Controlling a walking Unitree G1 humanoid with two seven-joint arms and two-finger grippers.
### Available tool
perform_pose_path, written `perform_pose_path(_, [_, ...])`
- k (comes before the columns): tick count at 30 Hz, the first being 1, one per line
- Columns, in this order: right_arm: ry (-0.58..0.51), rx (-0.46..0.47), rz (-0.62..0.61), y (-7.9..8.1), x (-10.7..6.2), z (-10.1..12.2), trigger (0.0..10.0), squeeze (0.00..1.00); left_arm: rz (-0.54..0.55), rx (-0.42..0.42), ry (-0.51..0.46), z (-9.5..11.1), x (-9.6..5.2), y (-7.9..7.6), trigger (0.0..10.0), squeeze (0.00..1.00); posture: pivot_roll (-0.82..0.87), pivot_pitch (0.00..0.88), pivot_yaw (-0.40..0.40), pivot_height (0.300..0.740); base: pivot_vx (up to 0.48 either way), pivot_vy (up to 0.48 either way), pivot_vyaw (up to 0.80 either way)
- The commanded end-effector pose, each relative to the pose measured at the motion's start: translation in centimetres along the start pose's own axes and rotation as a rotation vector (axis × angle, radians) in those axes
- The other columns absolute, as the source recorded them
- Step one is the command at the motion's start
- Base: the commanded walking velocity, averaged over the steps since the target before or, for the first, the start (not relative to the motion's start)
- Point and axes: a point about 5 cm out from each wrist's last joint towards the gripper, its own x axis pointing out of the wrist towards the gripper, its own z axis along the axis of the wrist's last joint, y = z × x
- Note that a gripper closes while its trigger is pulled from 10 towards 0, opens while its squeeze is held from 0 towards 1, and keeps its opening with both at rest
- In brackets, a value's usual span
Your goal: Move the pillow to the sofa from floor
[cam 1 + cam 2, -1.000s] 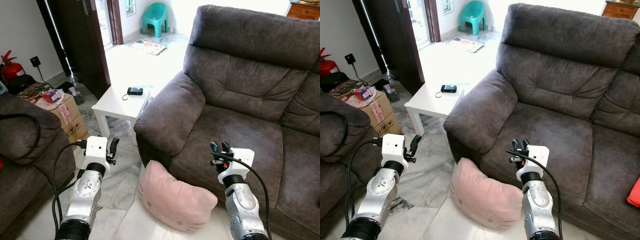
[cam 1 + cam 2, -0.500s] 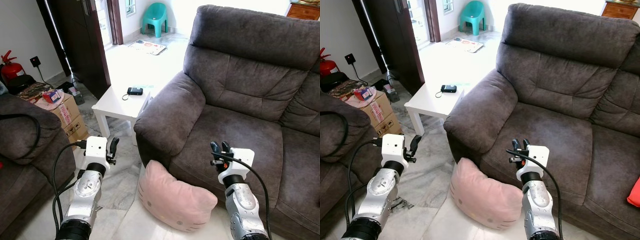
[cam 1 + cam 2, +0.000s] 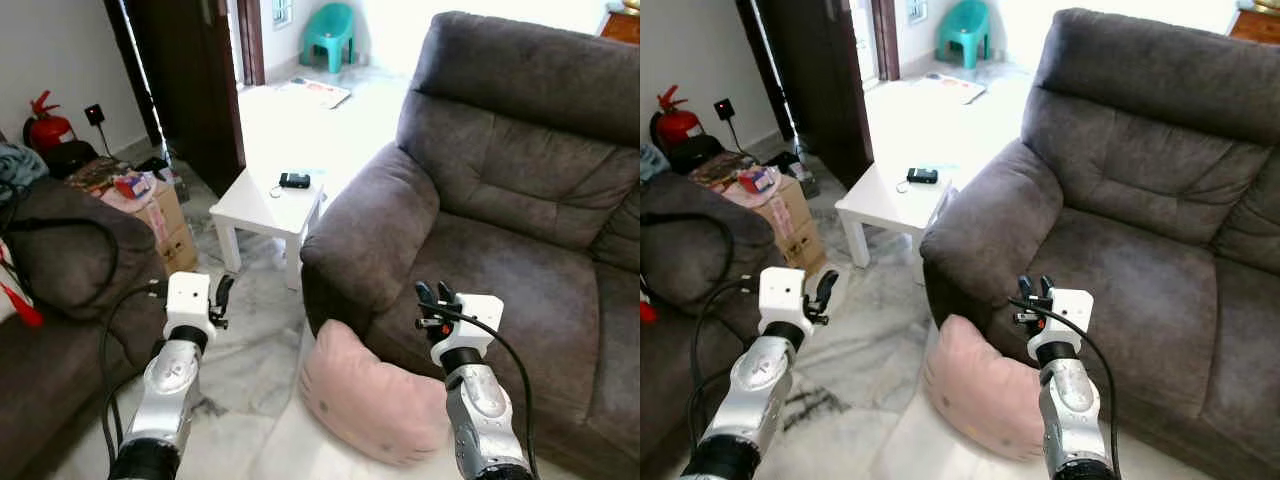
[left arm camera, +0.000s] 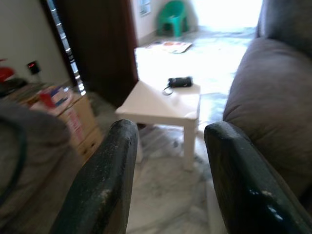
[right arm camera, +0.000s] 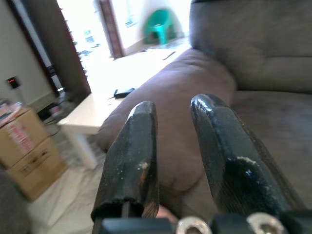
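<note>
A pink cat-face pillow [image 3: 375, 405] lies on the marble floor, leaning against the front of the dark grey sofa [image 3: 500, 250] below its armrest. My right gripper [image 3: 431, 292] hovers over the pillow's upper right edge, in front of the seat cushion, fingers [image 5: 134, 146] slightly open and empty. My left gripper [image 3: 222, 292] is held over bare floor to the pillow's left, open with nothing between its fingers [image 4: 112, 161]. The left wrist view looks past them at the table and armrest.
A small white side table [image 3: 265, 205] with a black device [image 3: 294, 180] stands beside the armrest. A second dark sofa [image 3: 60, 260] is at left, with a cardboard box [image 3: 165, 215] behind it. Farther back are a dark door [image 3: 190, 80] and a teal chair [image 3: 332, 25].
The whole picture has shifted right, so the camera has turned or moved left. Both arms keep the same pose and the pillow lies where it was.
</note>
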Motion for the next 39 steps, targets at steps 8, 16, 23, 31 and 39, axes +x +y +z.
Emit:
perform_pose_path(8, [0.007, -0.003, -0.021, -0.44, 0.08, 0.02, 10.0, 0.00, -0.010, -0.019, 0.000, 0.23, 0.27, -0.38, 10.0, 0.00, 0.04, 0.000, -0.034, 0.740, 0.000, 0.350, -0.31])
perform_pose_path(16, [0.016, 0.009, -0.015, -0.25, 0.07, -0.14, 10.0, 0.00, -0.010, -0.021, -0.002, 0.28, 0.22, -0.35, 10.0, 0.00, 0.04, 0.000, -0.033, 0.740, 0.000, 0.352, -0.37])
perform_pose_path(23, [0.009, 0.003, -0.017, -0.22, 0.06, -0.07, 10.0, 0.00, -0.011, -0.020, -0.003, 0.33, 0.22, -0.35, 10.0, 0.00, 0.04, 0.000, -0.033, 0.740, 0.000, 0.351, -0.21])
perform_pose_path(31, [0.022, 0.014, -0.021, -0.17, 0.11, -0.24, 10.0, 0.00, -0.023, -0.014, -0.013, 0.46, 0.14, -0.62, 10.0, 0.00, 0.04, 0.000, -0.033, 0.740, 0.000, 0.087, -0.17])
perform_pose_path(39, [0.010, -0.004, -0.018, -0.20, 0.11, -0.12, 10.0, 0.00, -0.028, -0.016, -0.017, 0.47, 0.07, -0.75, 10.0, 0.00, 0.04, 0.000, -0.034, 0.740, 0.000, 0.000, -0.26])
